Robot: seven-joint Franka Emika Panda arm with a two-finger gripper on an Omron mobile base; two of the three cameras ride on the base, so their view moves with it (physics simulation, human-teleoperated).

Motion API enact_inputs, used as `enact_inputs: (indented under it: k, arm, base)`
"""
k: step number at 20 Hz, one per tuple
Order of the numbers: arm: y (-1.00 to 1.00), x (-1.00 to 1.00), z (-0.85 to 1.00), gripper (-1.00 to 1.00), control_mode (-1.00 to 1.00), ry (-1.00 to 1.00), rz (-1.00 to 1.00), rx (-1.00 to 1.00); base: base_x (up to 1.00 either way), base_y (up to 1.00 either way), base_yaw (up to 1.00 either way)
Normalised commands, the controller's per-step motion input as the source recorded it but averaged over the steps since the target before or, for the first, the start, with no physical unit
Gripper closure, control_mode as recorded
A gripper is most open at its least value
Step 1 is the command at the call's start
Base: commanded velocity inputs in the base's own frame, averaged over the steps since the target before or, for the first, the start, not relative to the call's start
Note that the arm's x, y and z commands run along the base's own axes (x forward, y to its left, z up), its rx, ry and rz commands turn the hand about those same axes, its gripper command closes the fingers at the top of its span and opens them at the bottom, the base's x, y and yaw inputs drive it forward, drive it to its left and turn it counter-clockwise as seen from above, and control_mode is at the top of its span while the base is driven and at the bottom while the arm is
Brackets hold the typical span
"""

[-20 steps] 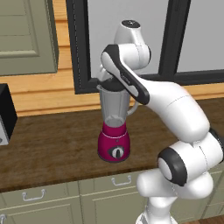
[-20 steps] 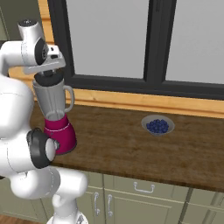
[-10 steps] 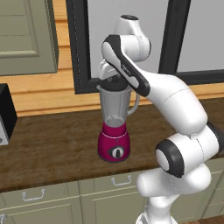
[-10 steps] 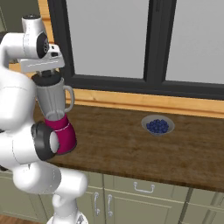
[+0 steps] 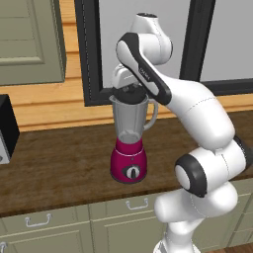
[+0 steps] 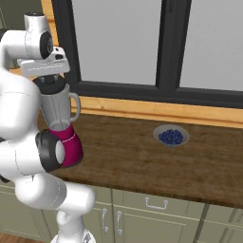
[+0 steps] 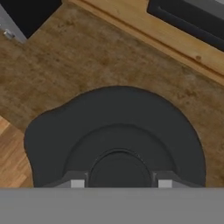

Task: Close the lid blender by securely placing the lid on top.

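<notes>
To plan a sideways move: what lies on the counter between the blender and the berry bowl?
Only bare wooden counter between blender and berry bowl, in the right base view.

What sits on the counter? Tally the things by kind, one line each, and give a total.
Blender: 1
Lid, on the blender's jar under the gripper: 1
Bowl of blue berries: 1
Black box appliance: 1
Total: 4

A shallow bowl of blueberries (image 6: 171, 136) sits on the wooden counter (image 6: 142, 161) below the window (image 6: 163, 45). A black box appliance (image 5: 6, 129) stands at the counter's far left, above pale cabinet drawers (image 5: 44, 225).
</notes>
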Motion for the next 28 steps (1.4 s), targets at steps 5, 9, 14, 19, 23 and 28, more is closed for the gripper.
enact_inputs:
  k: [5, 9, 14, 19, 23, 28]
  arm:
    - [0.00, 0.11, 0.00, 1.00, -1.00, 0.00, 0.11, 0.00]
    - [-0.01, 0.18, 0.00, 1.00, -1.00, 0.00, 0.14, 0.00]
    - [-0.07, 0.04, 0.00, 1.00, -1.00, 0.00, 0.18, 0.00]
    - [-0.04, 0.00, 0.00, 1.00, -1.00, 0.00, 0.19, 0.00]
    - [0.00, 0.00, 0.00, 1.00, -1.00, 0.00, 0.16, 0.00]
    - [0.00, 0.00, 0.00, 1.00, -1.00, 0.00, 0.06, 0.02]
  base:
    - [0.00, 0.00, 0.00]
    - [0.00, 0.00, 0.00]
    - [0.00, 0.00, 0.00]
    - [0.00, 0.00, 0.00]
    - [0.00, 0.00, 0.00]
    - [0.00, 0.00, 0.00]
